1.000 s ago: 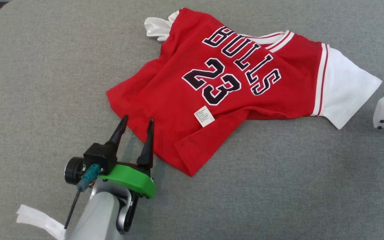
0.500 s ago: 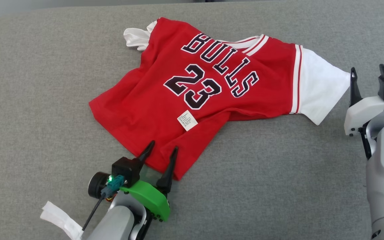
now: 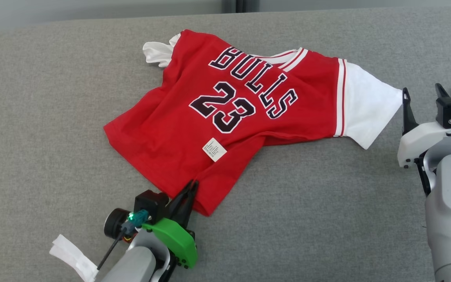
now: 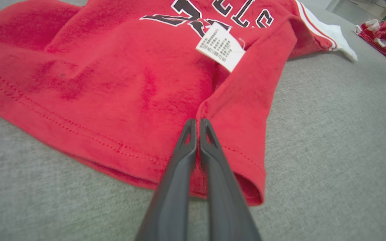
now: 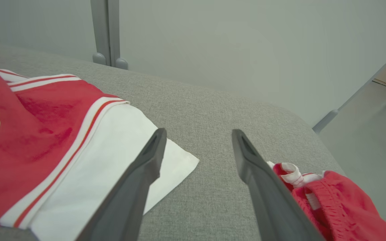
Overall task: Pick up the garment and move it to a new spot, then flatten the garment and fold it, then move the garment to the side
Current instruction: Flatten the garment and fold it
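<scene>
Red Bulls jersey [image 3: 241, 117] lies crumpled in the middle of the grey counter [image 3: 53, 117], the left hand [image 3: 192, 184] pinching its bottom edge and the right hand [image 3: 421, 88] spread wide just beside the white sleeve [image 3: 366, 109], so lifting, moving, flattening and folding are all not yet done.

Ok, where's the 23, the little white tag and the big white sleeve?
23 [image 3: 222, 106]: head view, middle of the number, where the two digits meet.
little white tag [image 4: 220, 46]: left wrist view, middle of its printed face.
big white sleeve [image 3: 366, 105]: head view, middle of its flat cloth.
</scene>
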`<state>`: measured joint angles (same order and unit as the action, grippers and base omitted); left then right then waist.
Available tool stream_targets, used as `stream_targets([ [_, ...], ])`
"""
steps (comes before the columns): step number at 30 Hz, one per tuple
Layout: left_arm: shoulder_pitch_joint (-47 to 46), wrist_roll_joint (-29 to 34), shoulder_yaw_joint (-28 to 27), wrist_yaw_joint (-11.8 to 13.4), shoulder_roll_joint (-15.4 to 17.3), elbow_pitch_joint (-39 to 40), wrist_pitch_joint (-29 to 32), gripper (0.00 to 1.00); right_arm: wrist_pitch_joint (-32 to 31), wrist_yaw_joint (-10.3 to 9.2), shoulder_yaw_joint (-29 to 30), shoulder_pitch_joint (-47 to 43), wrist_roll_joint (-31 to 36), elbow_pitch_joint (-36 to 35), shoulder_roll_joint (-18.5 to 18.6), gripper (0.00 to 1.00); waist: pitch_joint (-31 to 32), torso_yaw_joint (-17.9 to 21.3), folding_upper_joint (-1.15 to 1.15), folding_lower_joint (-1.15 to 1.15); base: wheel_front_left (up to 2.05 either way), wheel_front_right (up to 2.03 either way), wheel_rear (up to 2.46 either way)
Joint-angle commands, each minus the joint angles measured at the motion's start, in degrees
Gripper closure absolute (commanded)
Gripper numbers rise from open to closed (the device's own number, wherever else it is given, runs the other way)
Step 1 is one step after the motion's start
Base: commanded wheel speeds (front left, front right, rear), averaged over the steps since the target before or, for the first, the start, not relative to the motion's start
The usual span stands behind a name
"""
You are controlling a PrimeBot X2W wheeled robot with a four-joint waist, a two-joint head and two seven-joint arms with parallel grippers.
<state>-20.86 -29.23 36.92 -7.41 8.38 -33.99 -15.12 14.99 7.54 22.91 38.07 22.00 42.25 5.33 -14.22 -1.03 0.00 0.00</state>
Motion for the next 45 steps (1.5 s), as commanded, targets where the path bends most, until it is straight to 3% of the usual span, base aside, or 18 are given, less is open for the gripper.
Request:
stream_targets([
  [1,-1.3,-0.6,-0.1,-0.2,0.7,-0.2,0.0,1.00,0.2,-0.12,-0.3,-1.0,-0.7,-0.3,0.1,0.00,0.3,0.1,0.00,0.00,0.00,0.00,0.00],
  [5,-3.1,2.2,-4.2,-0.1,2.0,1.5,0.0,1.00,0.3,-0.12,-0.8,-1.5,-1.7,-1.0,-0.2,0.00,1.0,0.2,0.00,0.00,0.00,0.00,0.00],
  [14,-12.2,15.1,-13.8,0.3,7.1,11.1,0.0,1.00,0.3,-0.12,-1.8,-3.0,-3.5,-1.5,-0.6,0.00,2.6,0.5,0.00,0.00,0.00,0.00,0.00],
  [19,-7.5,20.4,-12.0,0.0,6.8,14.8,0.0,1.00,0.3,-0.12,-1.5,-5.3,-4.5,-1.6,-1.0,0.00,3.9,0.3,0.00,0.00,0.00,0.00,0.00],
  [29,9.3,18.9,-5.2,-0.1,4.0,8.6,0.0,1.00,0.3,-0.12,-2.3,-8.9,-5.8,-0.5,-1.6,0.00,7.9,-0.3,0.00,0.00,0.00,0.00,0.00],
  [30,10.2,18.6,-5.5,-0.1,3.8,7.9,0.0,0.88,0.3,-0.12,-2.5,-9.4,-6.0,-0.4,-1.6,0.00,8.3,-0.5,0.00,0.00,0.00,0.00,0.00],
  [32,12.1,17.5,-6.5,-0.1,2.9,5.7,0.0,0.00,0.3,-0.12,-3.0,-10.3,-6.7,-0.3,-1.6,0.00,9.3,-0.7,0.00,0.00,0.00,0.00,0.00],
  [39,15.2,15.5,-15.1,1.1,-0.5,6.6,0.0,0.00,0.3,-0.12,-7.4,-13.3,-11.2,-2.5,-2.2,0.00,11.8,-0.9,0.00,0.00,0.00,0.00,0.00],
  [45,17.4,16.7,-23.7,2.4,-3.0,11.5,0.0,0.00,0.3,-0.12,-14.4,-17.4,-17.1,-9.4,-2.3,0.00,12.7,-0.4,0.00,0.00,0.00,0.00,0.00],
])
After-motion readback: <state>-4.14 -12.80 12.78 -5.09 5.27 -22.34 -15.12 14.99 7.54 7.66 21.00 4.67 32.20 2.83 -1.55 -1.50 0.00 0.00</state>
